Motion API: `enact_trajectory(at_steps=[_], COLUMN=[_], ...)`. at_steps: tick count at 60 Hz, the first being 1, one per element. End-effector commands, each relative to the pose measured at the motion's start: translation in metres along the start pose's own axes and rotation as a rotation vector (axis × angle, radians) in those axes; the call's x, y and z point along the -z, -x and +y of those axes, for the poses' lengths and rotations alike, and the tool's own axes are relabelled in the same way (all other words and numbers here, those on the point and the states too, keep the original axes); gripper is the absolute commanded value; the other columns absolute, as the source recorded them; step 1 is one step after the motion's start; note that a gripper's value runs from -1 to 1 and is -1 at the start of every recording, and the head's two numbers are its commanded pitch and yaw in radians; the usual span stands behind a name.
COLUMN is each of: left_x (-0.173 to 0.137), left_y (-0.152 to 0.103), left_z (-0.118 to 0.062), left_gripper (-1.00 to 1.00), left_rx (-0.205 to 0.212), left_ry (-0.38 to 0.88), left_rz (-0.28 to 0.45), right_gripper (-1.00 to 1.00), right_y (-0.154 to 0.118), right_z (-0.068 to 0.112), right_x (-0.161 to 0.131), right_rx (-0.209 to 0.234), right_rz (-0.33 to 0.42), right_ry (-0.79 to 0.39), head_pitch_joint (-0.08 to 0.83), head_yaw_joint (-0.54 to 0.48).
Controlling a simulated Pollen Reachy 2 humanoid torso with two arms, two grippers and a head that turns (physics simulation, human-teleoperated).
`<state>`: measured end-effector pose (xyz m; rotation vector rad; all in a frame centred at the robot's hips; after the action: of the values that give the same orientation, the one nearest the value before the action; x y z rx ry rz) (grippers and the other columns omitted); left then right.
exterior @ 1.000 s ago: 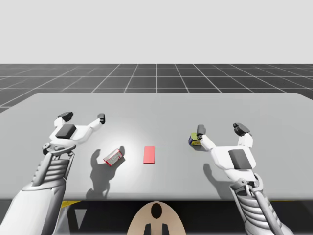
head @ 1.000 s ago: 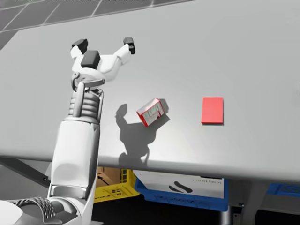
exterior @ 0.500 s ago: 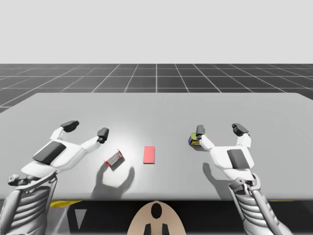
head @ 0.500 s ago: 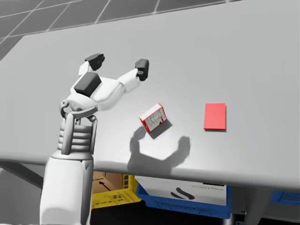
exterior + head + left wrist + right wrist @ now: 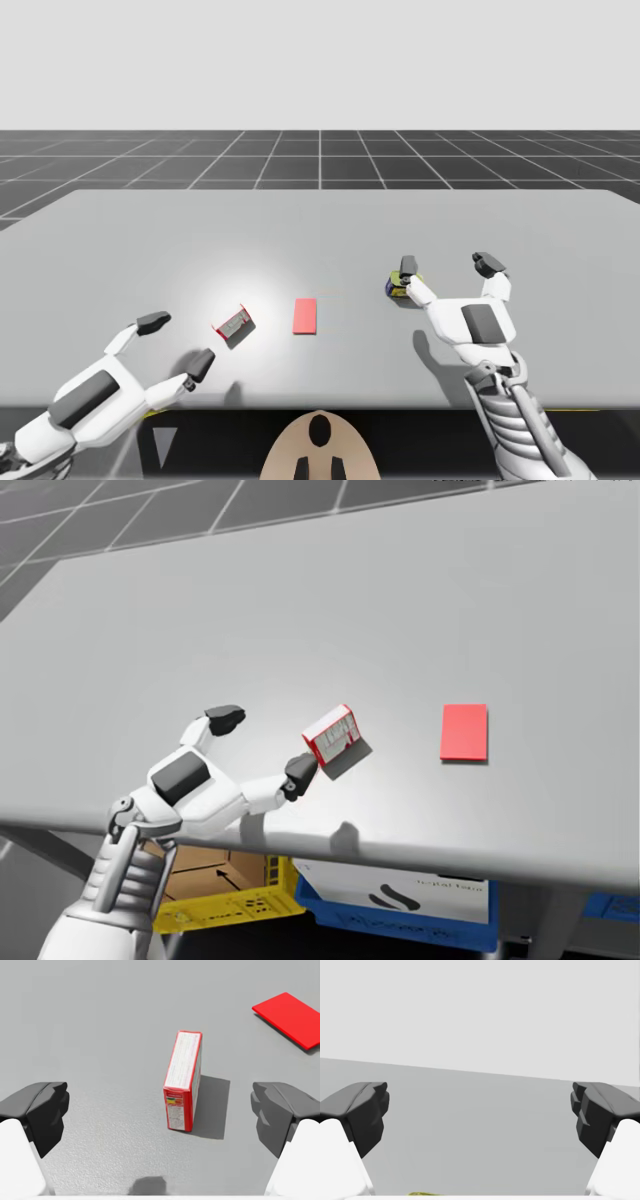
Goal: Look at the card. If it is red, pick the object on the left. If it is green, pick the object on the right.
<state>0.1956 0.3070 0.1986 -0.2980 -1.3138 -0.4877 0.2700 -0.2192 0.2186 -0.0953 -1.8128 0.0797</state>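
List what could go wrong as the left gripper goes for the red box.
1. The box stands on a narrow side, ahead of the open left gripper; a finger arriving first could tip it or shove it toward the card.
2. The right gripper is held well clear of the small yellow object; only a large drift could knock it.

Item count, table surface:
- one flat red rectangular card [image 5: 305, 315]
- one small red-and-white cardboard box [image 5: 233, 324]
- one small yellow-and-dark-blue object [image 5: 397, 287], shape not discernible

Supporting surface: one grey table [image 5: 320, 220].

Below it:
- one yellow plastic crate [image 5: 225, 905]
- two blue plastic bins [image 5: 390, 900]
- one brown cardboard carton [image 5: 195, 860]

Grippers: two, the left gripper [image 5: 178, 342] and the right gripper [image 5: 447, 264].
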Motion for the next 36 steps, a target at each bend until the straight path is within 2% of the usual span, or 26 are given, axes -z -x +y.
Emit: enact_trajectory(at_steps=[1, 14, 18, 21, 29, 36], left_x=[0.001, 0.027, 0.039, 0.047, 0.065, 0.080], left_y=[0.022, 0.027, 0.026, 0.027, 0.026, 0.023], left_z=[0.009, 0.013, 0.012, 0.011, 0.006, 0.004], left_gripper=[-1.00, -1.00, -1.00, -1.00, -1.00, -1.00], left_rx=[-0.026, -0.053, -0.089, -0.095, -0.071, -0.076], left_ry=[0.059, 0.095, 0.112, 0.119, 0.139, 0.142], left_rz=[0.065, 0.104, 0.121, 0.133, 0.154, 0.165], right_gripper=[-1.00, -1.00, -1.00, -1.00, -1.00, -1.00], right_y=[0.001, 0.000, 0.000, 0.000, 0.000, 0.001], right_z=[0.004, 0.003, 0.002, 0.002, 0.002, 0.002], right_x=[0.000, 0.000, 0.000, 0.000, -0.001, -0.001], right_rx=[0.009, 0.006, 0.005, 0.003, 0.001, -0.001], right_rz=[-0.001, -0.010, -0.013, -0.014, -0.013, -0.013], right_ry=[0.005, 0.005, 0.005, 0.004, 0.002, 0.004], head_pitch_joint=[0.726, 0.708, 0.705, 0.704, 0.705, 0.704], head_yaw_joint=[0.36, 0.35, 0.35, 0.35, 0.34, 0.34])
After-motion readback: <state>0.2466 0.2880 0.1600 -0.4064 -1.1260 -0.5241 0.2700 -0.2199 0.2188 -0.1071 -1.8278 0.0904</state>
